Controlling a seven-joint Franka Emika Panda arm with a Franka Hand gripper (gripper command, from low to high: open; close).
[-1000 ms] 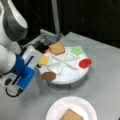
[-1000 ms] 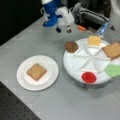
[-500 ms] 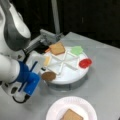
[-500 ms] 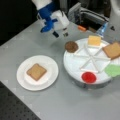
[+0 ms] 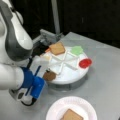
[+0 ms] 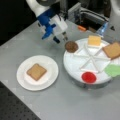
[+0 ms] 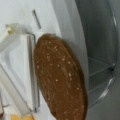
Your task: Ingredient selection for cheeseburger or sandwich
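Wrist view: brown patty (image 7: 60,80) lies ahead of the hand (image 6: 60,38).

white rounded arm (image 5: 15,42) (grey joints), blue wrist fittings.

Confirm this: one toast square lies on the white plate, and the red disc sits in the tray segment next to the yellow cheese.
Wrong on the last part. A front view shows the red disc beside the green leaf, across the tray from the cheese. The toast square on the plate is right.
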